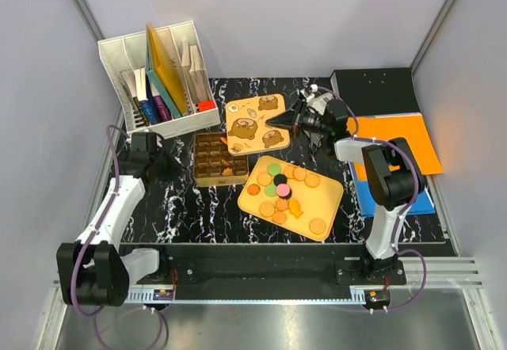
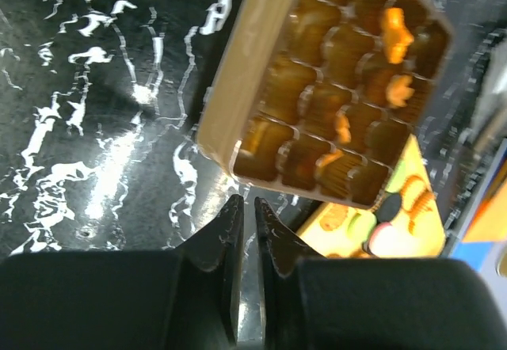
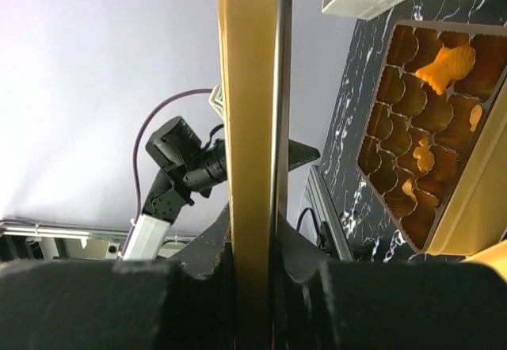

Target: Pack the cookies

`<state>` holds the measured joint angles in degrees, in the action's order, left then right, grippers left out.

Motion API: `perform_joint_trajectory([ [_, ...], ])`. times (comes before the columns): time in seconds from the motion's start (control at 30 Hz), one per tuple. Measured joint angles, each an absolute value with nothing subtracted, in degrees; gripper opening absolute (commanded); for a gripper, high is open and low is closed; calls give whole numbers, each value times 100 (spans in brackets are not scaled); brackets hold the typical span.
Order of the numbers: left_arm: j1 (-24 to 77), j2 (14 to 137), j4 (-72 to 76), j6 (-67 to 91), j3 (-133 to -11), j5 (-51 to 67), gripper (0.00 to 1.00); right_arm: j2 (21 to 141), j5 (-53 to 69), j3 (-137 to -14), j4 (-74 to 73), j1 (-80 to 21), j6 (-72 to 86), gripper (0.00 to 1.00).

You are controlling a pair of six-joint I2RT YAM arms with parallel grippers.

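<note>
Round tan, green, pink and dark cookies [image 1: 279, 188] lie on a yellow tray [image 1: 329, 207] in the middle of the table. Left of it stands a brown compartment tray [image 1: 207, 160] holding a few orange fish cookies [image 2: 394, 33]. My left gripper [image 1: 166, 169] hangs just off that tray's near corner [image 2: 218, 140]; its fingers [image 2: 230, 231] stand almost together with only a thin slit and nothing between them. My right gripper [image 1: 279, 120] is shut on the right edge of the bear-printed gold lid [image 1: 253, 124], whose edge [image 3: 253, 89] runs up between the jaws.
A white file organiser [image 1: 158, 77] with books stands at the back left. A black box [image 1: 372, 89] sits at the back right, with an orange folder [image 1: 408, 140] and a blue one [image 1: 396, 201] along the right side.
</note>
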<state>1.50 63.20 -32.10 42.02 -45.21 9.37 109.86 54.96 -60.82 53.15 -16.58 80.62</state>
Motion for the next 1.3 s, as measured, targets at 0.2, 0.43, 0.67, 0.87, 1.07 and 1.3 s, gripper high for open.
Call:
perform_joint_trajectory([
  [0.2, 145, 6801, -2995, 4289, -4359, 899, 12, 11371, 5496, -6180, 5369, -1844, 8025, 0],
  [0.43, 143, 7347, -2694, 4423, -4346, 934, 11, 11909, 5489, -6440, 5367, -1931, 8001, 0],
  [0.67, 139, 7749, -2443, 4451, -4346, 947, 11, 12346, 5492, -6729, 5378, -2001, 8062, 0],
  [0.87, 106, 8001, -2324, 4447, -4348, 989, 11, 12652, 5489, -6829, 5391, -2147, 8088, 0],
  [1.07, 73, 8180, -2224, 4447, -4390, 1050, 11, 13006, 5496, -6836, 5343, -2235, 8044, 0],
  [1.3, 56, 8226, -2182, 4445, -4429, 1079, 11, 13037, 5496, -6991, 4661, -2252, 7535, 10],
])
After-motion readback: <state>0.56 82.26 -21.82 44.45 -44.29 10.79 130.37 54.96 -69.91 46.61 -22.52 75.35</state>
